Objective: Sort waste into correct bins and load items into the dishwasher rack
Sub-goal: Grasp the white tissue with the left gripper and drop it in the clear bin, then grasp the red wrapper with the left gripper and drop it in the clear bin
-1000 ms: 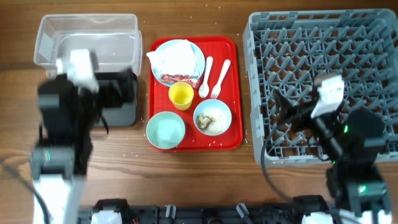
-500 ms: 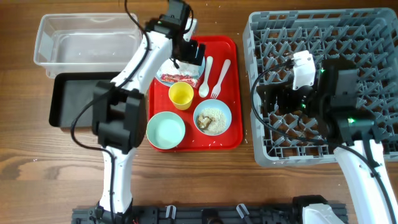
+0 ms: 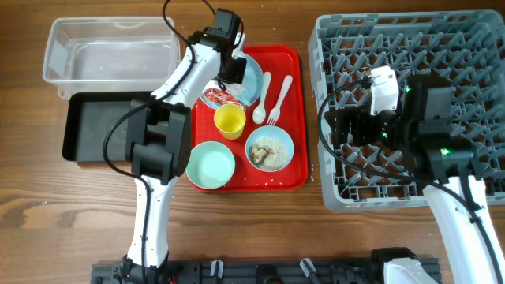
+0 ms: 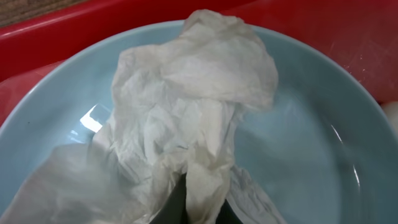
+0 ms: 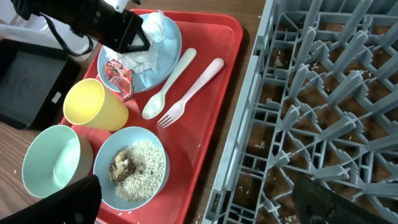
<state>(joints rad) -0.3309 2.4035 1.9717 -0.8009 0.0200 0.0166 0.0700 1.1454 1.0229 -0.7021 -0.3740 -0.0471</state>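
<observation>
Wooden tabletop (image 3: 252, 229), red tray (image 3: 298, 79): left end effector (image 3: 230, 69) pinches the crumpled white napkin (image 4: 193, 106) over a pale blue plate (image 4: 311, 155).

Bright even overhead light, soft shadows; small glare on plate (image 4: 311, 137); napkin (image 4: 186, 112) edges perhaps slightly soft.

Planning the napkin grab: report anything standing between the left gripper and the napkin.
Nothing visible does. The left gripper is right at the crumpled napkin on the blue plate, and its fingertips touch the paper directly.
</observation>
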